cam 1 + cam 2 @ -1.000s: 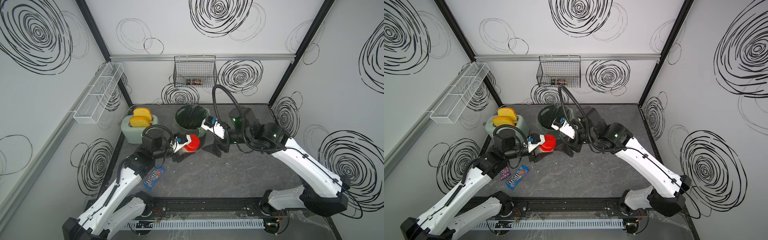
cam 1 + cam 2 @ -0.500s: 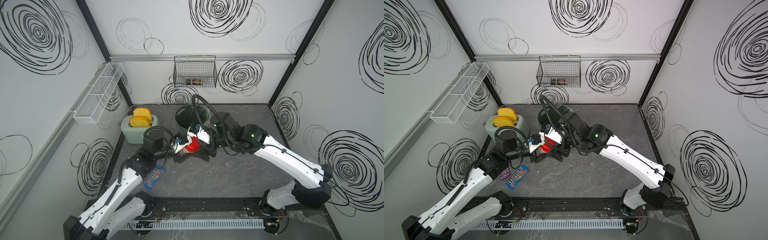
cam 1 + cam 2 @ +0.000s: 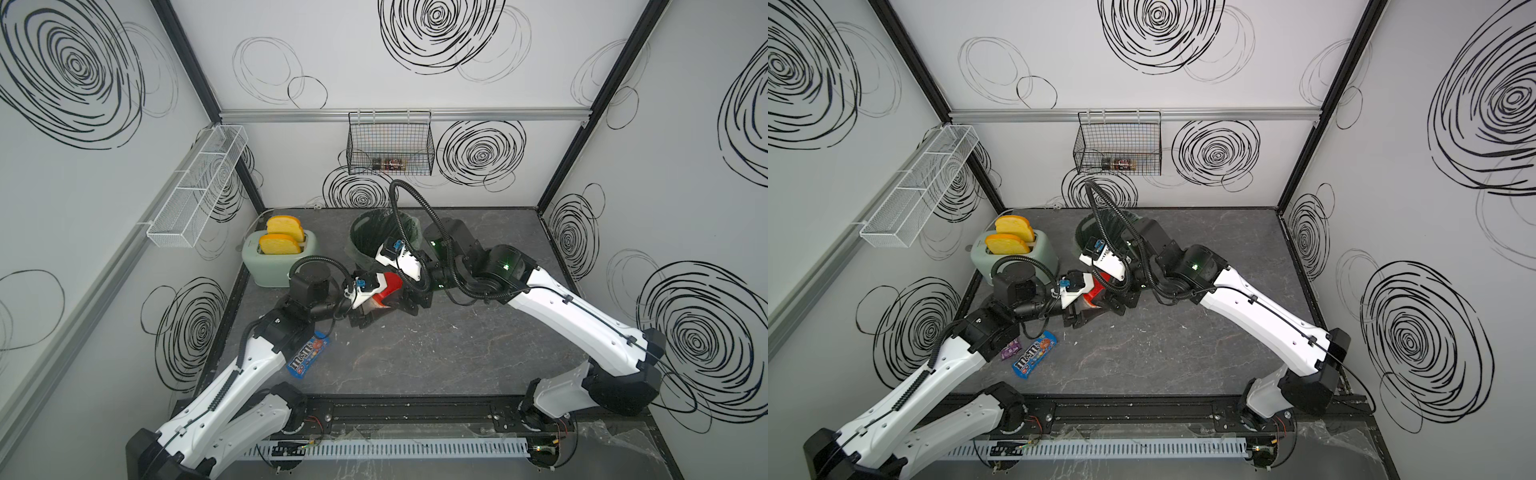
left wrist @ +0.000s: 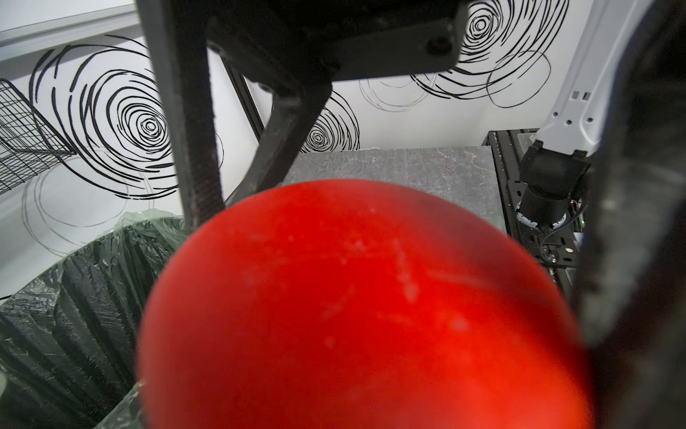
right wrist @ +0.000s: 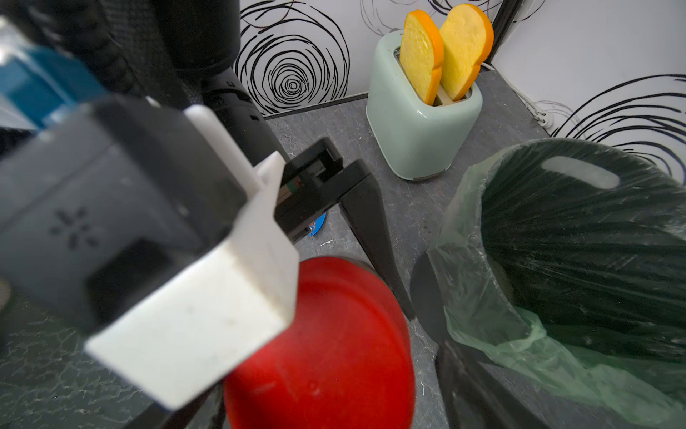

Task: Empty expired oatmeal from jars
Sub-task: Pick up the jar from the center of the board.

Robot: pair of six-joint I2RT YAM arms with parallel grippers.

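Just in front of the bin, the left hand is clamped on the clear jar, red lid on. The right hand, closer to the bin, has its jaws apart on either side of that lid; whether they touch it cannot be told.

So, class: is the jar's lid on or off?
On: the red lid caps the jar, hiding its mouth in every view.
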